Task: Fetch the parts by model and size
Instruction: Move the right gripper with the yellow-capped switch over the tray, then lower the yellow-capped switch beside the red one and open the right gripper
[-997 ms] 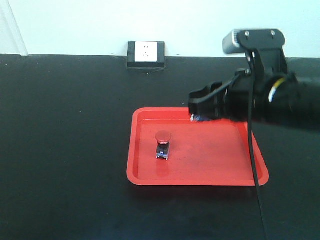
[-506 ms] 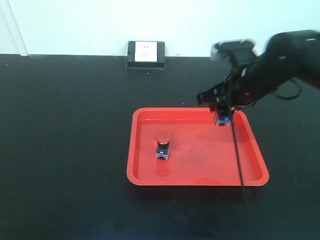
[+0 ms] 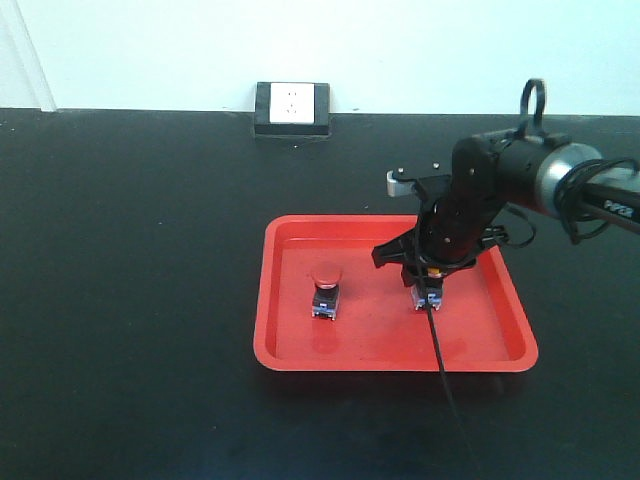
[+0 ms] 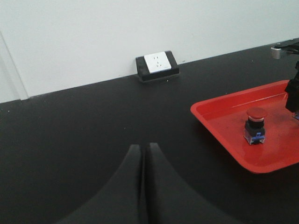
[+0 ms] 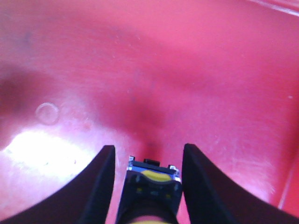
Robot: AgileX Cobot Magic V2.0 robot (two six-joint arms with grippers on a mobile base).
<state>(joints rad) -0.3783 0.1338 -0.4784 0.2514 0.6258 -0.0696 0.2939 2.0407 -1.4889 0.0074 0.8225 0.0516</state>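
Red tray [image 3: 510, 330]: shallow, on the black bench [image 3: 130, 300], right of centre.

Red-capped push-button switch [image 3: 325, 289]: upright in the tray's left half, black body on blue base, standing free.

Yellow-capped push-button switch [image 5: 152, 186]: inside the tray, right of the red one and apart from it; base at or just above the tray floor, contact not discernible.

Right claw [image 3: 428, 285]: pointing down over the tray, fingers [image 5: 100, 184] pinching the yellow-capped switch from both sides.

Left claw [image 4: 144, 186]: high over bare bench left of the tray, fingers pressed together, holding nothing.

Wall socket block [image 3: 292, 108]: black housing, white face, at the bench's rear edge.
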